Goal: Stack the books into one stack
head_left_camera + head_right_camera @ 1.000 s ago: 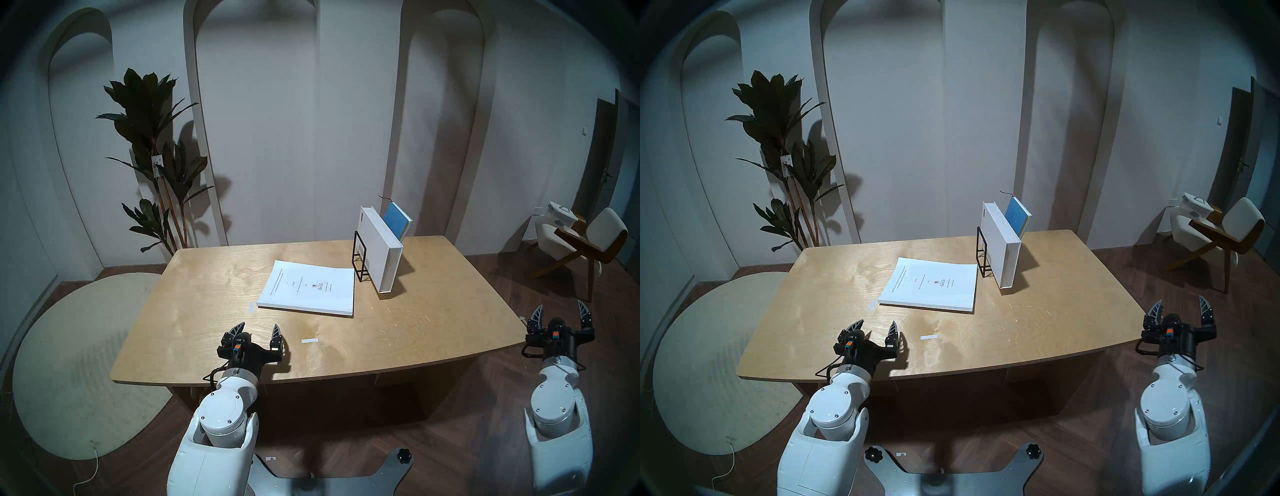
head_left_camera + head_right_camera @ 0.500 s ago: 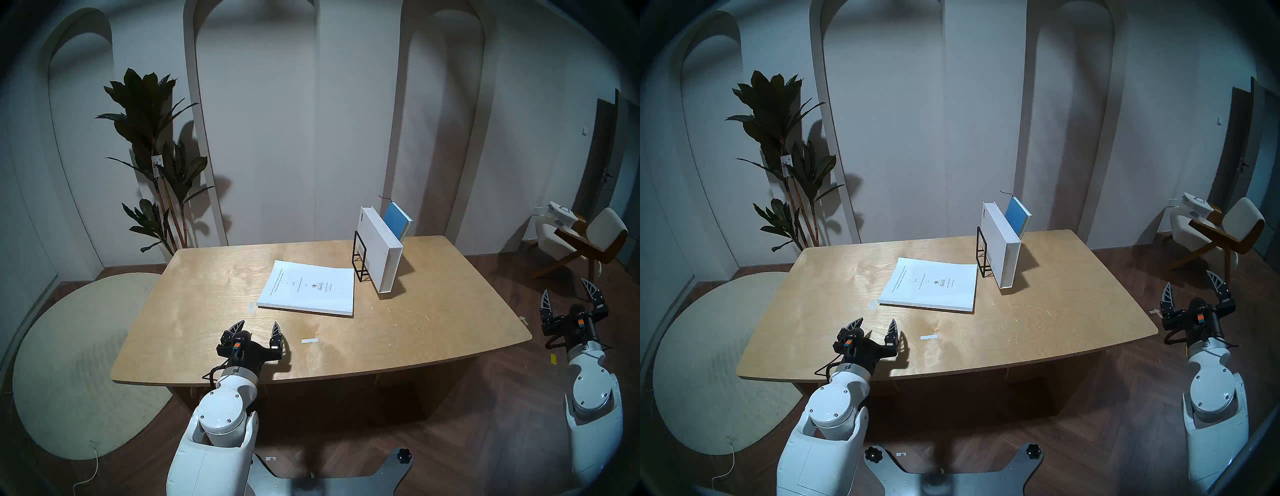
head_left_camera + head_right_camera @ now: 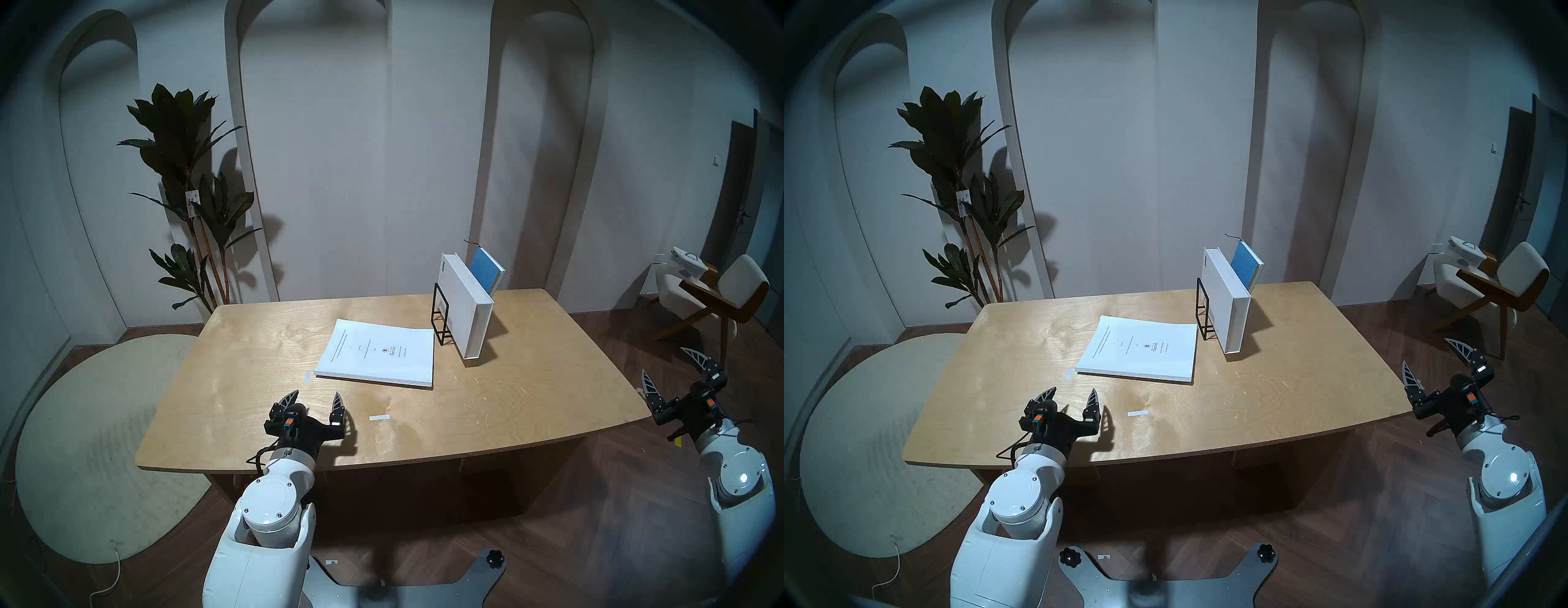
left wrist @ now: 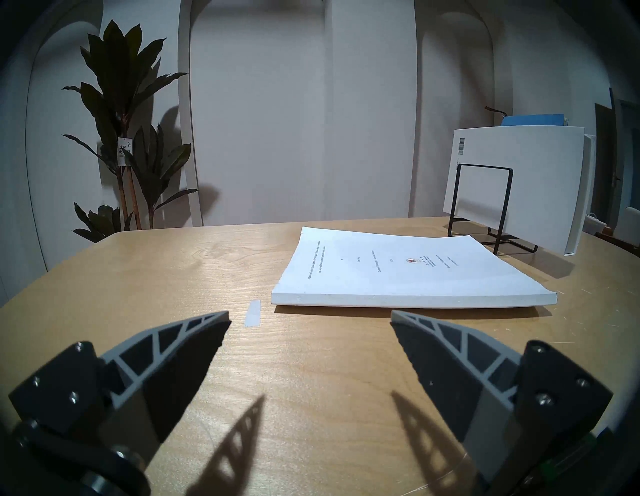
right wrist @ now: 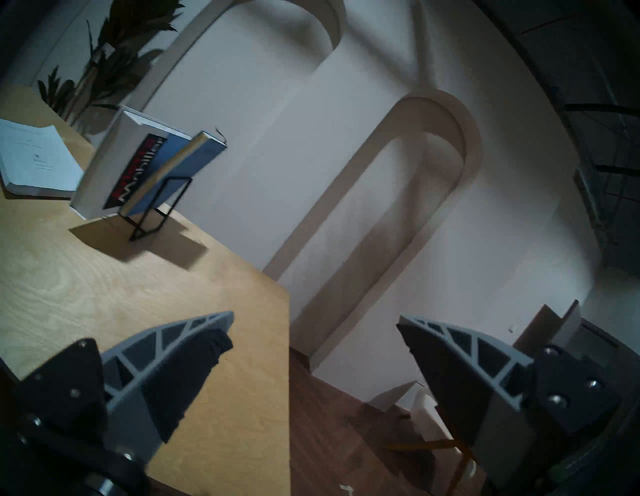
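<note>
I see fine print on the large thin white booklet [image 3: 379, 354] lying flat mid-counter, too small to read. The thick white hardcover [image 3: 464, 308], showing a barcode, and the small blue notebook [image 3: 488, 270] stand in the black wire rack [image 3: 441, 318]. My left gripper [image 3: 315, 397] hovers low over the counter's [image 3: 254, 382] near edge, fingers wide; my right gripper [image 3: 670, 366] is tilted off the counter's right end, fingers wide, empty.

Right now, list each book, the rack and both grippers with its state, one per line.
White booklet: flat on the table, cover up, closed.
White hardcover: on edge in the black wire rack, closed.
Blue notebook: on edge behind the hardcover, tilted, closed.
Black wire rack: upright, holding two books.
Left gripper: open, empty, over the table's near edge.
Right gripper: open, empty, off the table's right end.
</note>
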